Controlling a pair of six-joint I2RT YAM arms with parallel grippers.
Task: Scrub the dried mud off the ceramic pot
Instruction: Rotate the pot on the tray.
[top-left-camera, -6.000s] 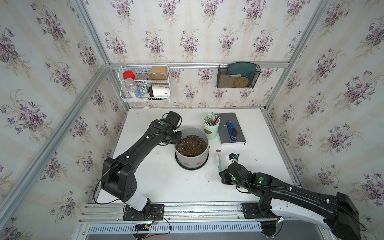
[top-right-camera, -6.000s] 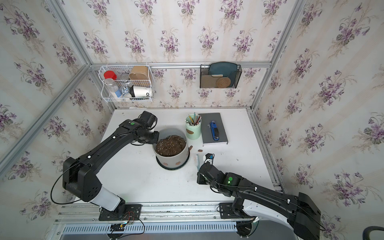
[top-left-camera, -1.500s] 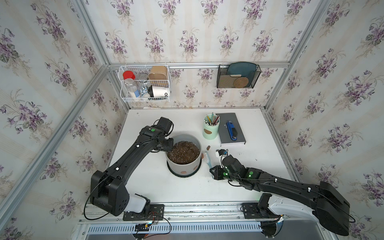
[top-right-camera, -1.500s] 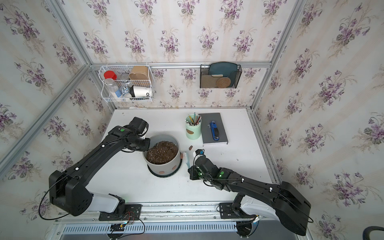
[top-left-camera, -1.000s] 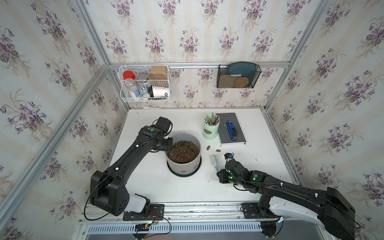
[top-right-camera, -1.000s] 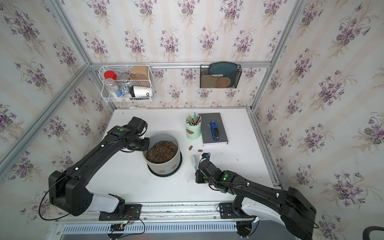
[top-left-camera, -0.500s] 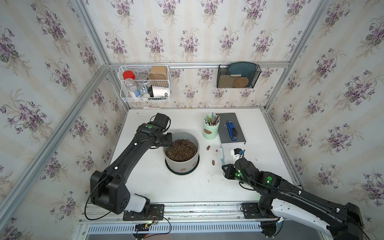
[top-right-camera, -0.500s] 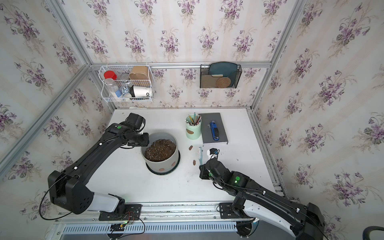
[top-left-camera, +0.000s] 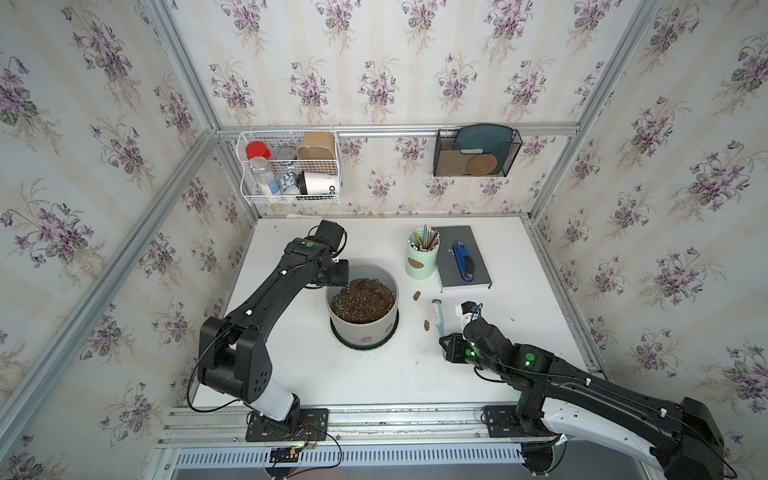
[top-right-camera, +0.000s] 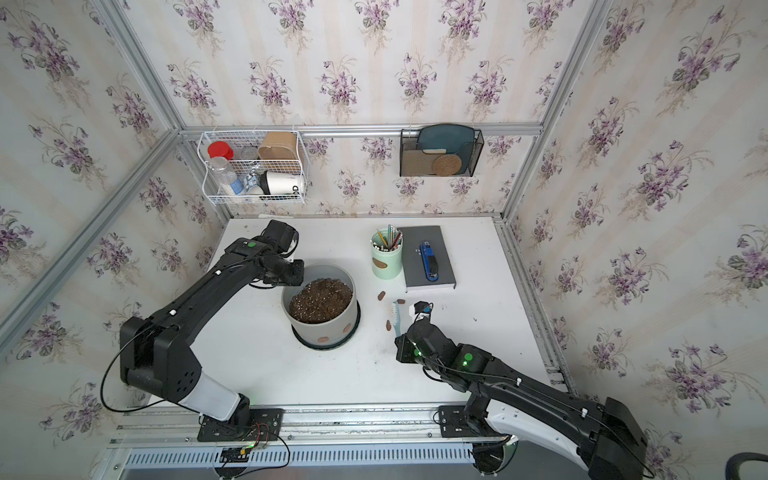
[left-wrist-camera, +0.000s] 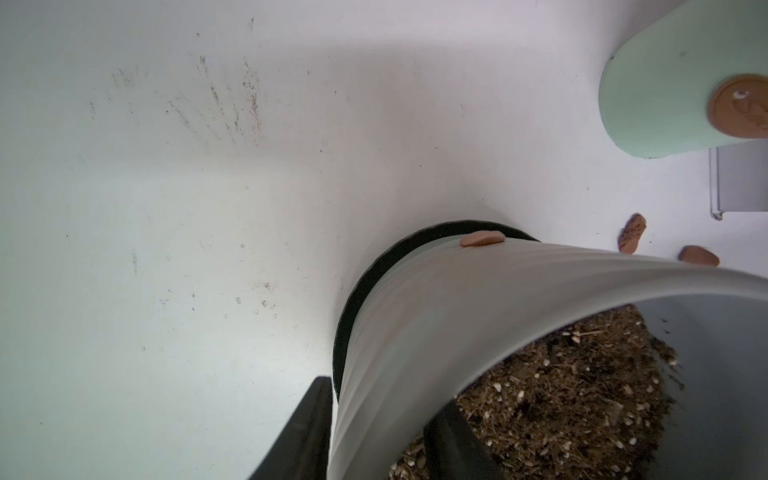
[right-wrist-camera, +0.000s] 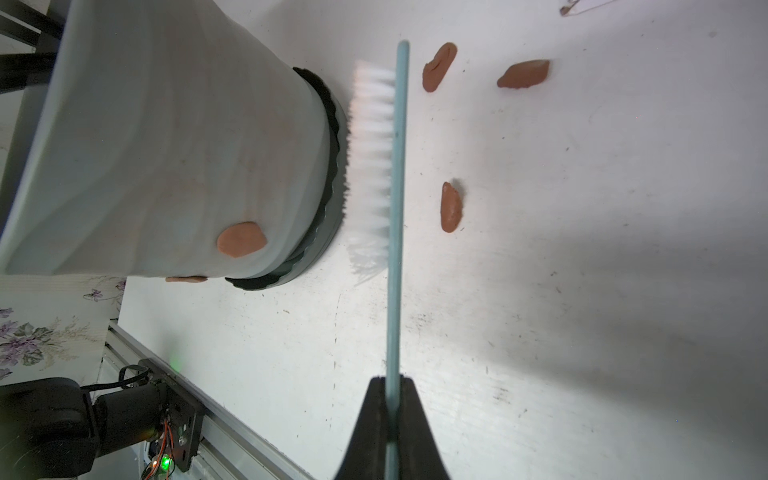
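Two letters, "OD", on cup (top-left-camera: 320, 189); right claw (right-wrist-camera: 390, 382) pinches brush (right-wrist-camera: 371, 166); left claw (left-wrist-camera: 382, 392) astride pot (left-wrist-camera: 436, 299), grip unclear.

light: bright, even, diffuse from above in both top views | shadow: soft and faint on desk (top-left-camera: 374, 374); broad grey wedge toward 4 o'clock in right wrist view | glare: blown-out desk beside brush (right-wrist-camera: 395, 208) | blur: bristles smeared; ceramic pot (left-wrist-camera: 436, 316) soft up close | distortion: wide-angle bowing at edges
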